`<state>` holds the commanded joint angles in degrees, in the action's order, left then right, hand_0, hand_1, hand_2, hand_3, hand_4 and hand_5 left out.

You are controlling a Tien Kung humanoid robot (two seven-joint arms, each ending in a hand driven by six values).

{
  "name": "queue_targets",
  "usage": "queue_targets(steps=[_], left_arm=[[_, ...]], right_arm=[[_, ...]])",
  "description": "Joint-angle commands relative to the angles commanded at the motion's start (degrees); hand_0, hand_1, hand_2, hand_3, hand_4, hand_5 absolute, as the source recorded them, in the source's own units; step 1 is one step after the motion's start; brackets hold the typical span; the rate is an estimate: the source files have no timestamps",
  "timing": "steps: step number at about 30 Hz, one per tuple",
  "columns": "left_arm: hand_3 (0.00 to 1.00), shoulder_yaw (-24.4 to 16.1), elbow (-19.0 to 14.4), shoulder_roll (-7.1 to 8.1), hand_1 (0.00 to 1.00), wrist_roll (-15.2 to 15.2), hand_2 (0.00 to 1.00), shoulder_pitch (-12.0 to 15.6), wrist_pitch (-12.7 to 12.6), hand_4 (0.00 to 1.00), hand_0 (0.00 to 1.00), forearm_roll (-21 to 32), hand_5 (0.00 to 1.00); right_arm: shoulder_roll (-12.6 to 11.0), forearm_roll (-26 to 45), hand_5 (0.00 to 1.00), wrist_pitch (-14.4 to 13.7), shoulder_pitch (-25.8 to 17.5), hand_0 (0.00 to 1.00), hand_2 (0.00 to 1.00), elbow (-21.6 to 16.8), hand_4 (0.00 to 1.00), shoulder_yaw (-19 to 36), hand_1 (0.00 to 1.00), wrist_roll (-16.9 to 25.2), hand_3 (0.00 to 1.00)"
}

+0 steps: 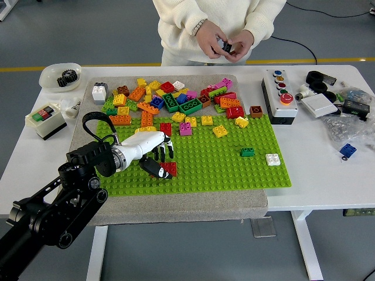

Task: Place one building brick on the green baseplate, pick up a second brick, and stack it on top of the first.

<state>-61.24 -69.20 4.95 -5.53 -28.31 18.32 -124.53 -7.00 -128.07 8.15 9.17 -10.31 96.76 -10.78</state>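
The green baseplate (222, 170) lies on a grey mat in the middle of the table. A red brick (169, 169) sits on its left part. My left hand (159, 162), white with dark fingertips, is curled around that brick, thumb against its left side and fingers (166, 153) over its far edge. A loose pile of coloured bricks (176, 99) lies along the plate's far edge. Further right on the plate rest a small green brick (247, 152) and a white brick (272, 158).
A person at the far side holds a small dark part (227, 47) in both hands. A button box (280, 96) stands right of the plate, a switch box (44, 120) and a bowl of gears (60, 76) on the left. Clutter fills the far right.
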Motion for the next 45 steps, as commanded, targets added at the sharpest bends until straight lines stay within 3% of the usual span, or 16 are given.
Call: queue_targets(steps=[14, 31, 32, 43, 44, 45], left_arm=[[0.5, 0.04, 0.28, 0.07, 0.406, 0.7, 0.413, -0.16, -0.43, 0.998, 0.542, -0.59, 0.223], [0.498, -2.2, -6.36, 1.2, 0.408, 0.04, 0.413, 0.6, 3.95, 0.998, 0.555, -0.09, 0.237], [0.497, -2.24, -6.46, 1.24, 0.413, 0.03, 0.421, 0.63, 3.99, 0.998, 0.559, -0.07, 0.337], [0.523, -2.46, -6.95, 1.81, 0.422, 1.17, 0.443, 0.95, 3.38, 0.998, 0.574, -0.69, 0.368], [0.536, -2.56, -7.05, 1.86, 0.475, 1.42, 0.51, 1.04, 3.67, 0.998, 0.628, -0.97, 0.328], [0.536, -2.65, -7.24, 1.96, 0.475, 1.68, 0.51, 1.18, 4.05, 0.998, 0.628, -1.19, 0.328]], right_arm=[[0.03, -0.05, 0.32, 0.07, -0.05, 0.746, 0.726, 0.0, 0.85, -0.05, 0.656, 0.04, 0.619], [-0.01, 0.22, 0.321, 0.04, -0.05, 0.746, 0.726, 0.0, 0.851, -0.02, 0.656, 0.01, 0.619], [-0.01, 0.23, 0.321, 0.03, -0.05, 0.746, 0.726, 0.0, 0.851, -0.03, 0.656, 0.0, 0.619], [-0.07, 0.45, 0.32, -0.04, 0.02, 0.746, 0.726, 0.0, 0.85, 0.02, 0.656, -0.02, 0.618], [-0.07, 0.49, 0.319, -0.04, 0.02, 0.746, 0.726, 0.0, 0.848, 0.0, 0.656, -0.03, 0.617], [-0.06, 0.52, 0.319, -0.04, 0.02, 0.746, 0.726, 0.0, 0.848, -0.02, 0.656, -0.03, 0.617]])
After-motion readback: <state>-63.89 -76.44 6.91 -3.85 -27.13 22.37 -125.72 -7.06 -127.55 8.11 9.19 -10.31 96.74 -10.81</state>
